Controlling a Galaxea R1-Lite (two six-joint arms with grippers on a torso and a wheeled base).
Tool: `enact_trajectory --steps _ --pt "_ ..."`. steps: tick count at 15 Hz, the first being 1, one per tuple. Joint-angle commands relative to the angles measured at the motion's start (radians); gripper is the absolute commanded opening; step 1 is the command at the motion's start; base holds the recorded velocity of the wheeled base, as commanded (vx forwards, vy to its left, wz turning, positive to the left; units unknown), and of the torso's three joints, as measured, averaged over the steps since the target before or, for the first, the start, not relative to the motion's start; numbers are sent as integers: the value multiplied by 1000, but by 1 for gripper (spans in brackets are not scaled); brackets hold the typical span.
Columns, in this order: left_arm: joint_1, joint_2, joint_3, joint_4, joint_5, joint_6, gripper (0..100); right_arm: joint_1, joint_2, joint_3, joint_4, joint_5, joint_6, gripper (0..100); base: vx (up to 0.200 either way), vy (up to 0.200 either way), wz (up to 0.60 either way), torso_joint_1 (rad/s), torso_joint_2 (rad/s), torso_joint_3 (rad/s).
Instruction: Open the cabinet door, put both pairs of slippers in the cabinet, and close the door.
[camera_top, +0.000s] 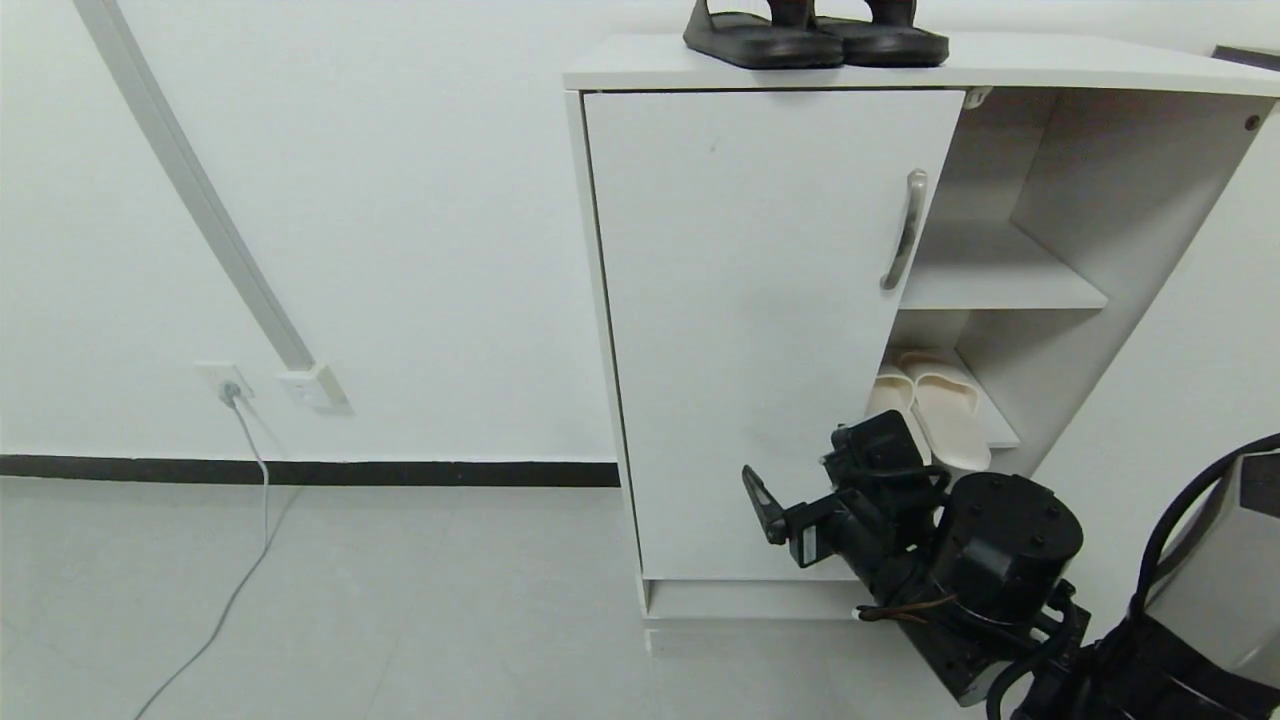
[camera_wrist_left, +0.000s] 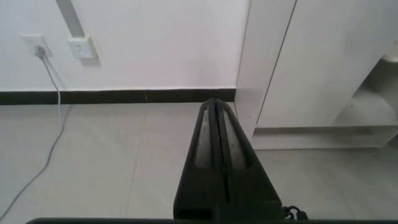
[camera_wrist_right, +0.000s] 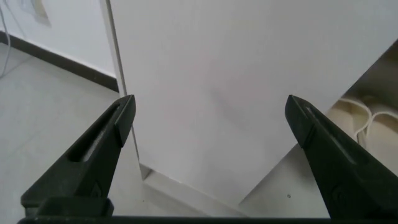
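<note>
Right tool (camera_wrist_right: 208, 109) low, facing cabinet door (camera_top: 760, 330); fingers wide apart, empty. Left tool (camera_wrist_left: 214, 106) pressed together, empty, low over floor (camera_wrist_left: 124, 162) near cabinet (camera_top: 1100, 75) base. Door partly open. Cream slippers (camera_top: 935, 405) on lower shelf (camera_top: 1000, 432) inside. Black slippers (camera_top: 815, 35) side by side on cabinet top, well above right tool. I judged right arm nearer; must rise past door. No legible print.

The room you looked at
You faced a white wall (camera_top: 420, 220) over a light grey floor (camera_top: 420, 610), a black skirting strip (camera_top: 300, 470) between them; a grey conduit (camera_top: 190, 190) slanted down to a box (camera_top: 315, 388), and beside it a cable (camera_top: 264, 495) trailed from a socket (camera_top: 222, 377) onto the floor.
</note>
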Motion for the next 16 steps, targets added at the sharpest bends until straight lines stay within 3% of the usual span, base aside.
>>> enact_trajectory --steps 1,6,16 --pt "0 1 0 2 0 0 0 -2 9 0 3 -1 -2 100 0 0 0 12 -51 -334" --pt "0 1 0 2 0 0 0 -2 9 0 3 -1 -5 100 0 0 0 48 -483 -363" --pt "0 1 -1 2 0 0 0 0 6 8 3 -1 -5 100 0 0 0 144 -471 -329"
